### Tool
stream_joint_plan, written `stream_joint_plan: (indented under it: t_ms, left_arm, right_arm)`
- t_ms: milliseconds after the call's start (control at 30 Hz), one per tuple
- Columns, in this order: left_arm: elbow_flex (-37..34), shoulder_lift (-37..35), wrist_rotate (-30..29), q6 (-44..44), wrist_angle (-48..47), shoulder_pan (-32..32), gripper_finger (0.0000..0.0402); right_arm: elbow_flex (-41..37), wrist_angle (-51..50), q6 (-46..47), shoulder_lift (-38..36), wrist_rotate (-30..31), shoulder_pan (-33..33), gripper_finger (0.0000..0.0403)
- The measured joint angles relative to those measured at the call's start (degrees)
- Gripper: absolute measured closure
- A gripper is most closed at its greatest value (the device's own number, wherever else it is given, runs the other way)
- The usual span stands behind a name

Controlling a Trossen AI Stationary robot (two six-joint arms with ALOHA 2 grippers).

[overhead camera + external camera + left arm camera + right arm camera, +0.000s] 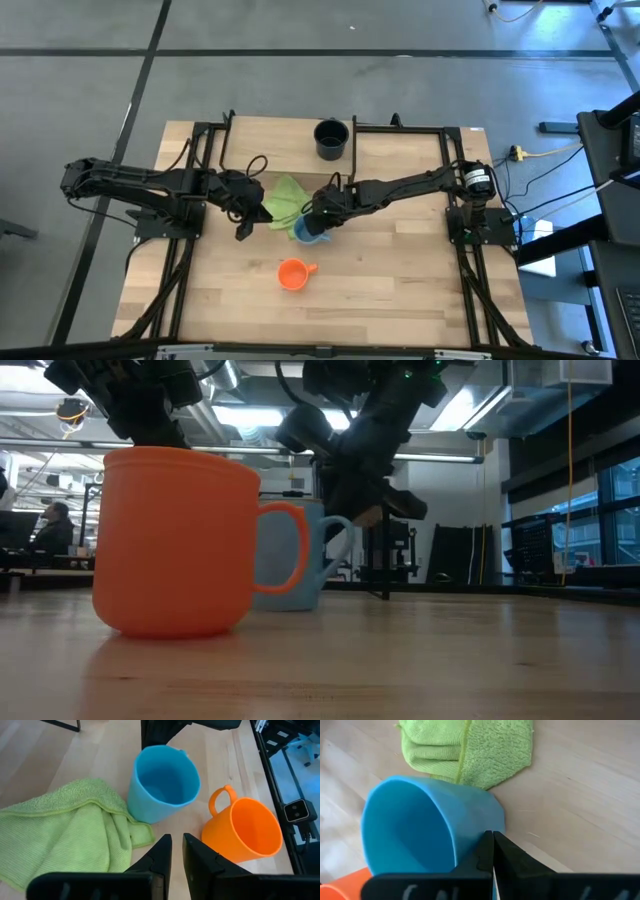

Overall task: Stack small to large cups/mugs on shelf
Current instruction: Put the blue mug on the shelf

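The light blue mug [303, 233] stands on its base mid-table, its side against the green cloth [283, 198]. My right gripper [318, 215] reaches in from the table's right and is shut at this mug's handle. The small orange mug [291, 273] stands upright nearer the near edge. The dark navy mug [331, 138] stands upright by the far edge. My left gripper [243, 230] hovers left of the cloth, touching nothing; its fingers [176, 851] are a narrow gap apart. I cannot pick out the shelf in any view. My right gripper [493, 845] is shut on nothing by the light blue mug's handle, slanting down from the table's right. The handle's loop [335, 545] shows below the gripper. The mug's base stays on the table.
The green cloth [60, 830] lies crumpled on the table to the left of the blue mug [162, 782]. The orange mug [247, 835] stands a short gap from the blue one. Black arm frames [205, 160] run along both table sides. Bare wood [400, 270] lies to the near right.
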Motion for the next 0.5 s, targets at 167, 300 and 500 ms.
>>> stream_joint_plan:
  t_ms: [167,300,500]
  left_arm:
    - [0.0,0.0,0.1,0.0,0.0,0.0,0.0361]
    - [0.0,0.0,0.1,0.0,0.0,0.0,0.0361]
    - [0.0,0.0,0.1,0.0,0.0,0.0,0.0361]
  right_arm:
    - [0.0,0.1,-0.2,0.0,0.3,0.0,0.0399]
    - [0.0,0.1,-0.2,0.0,0.4,0.0,0.0399]
    - [0.0,1.9,-1.3,0.0,0.5,0.0,0.0399]
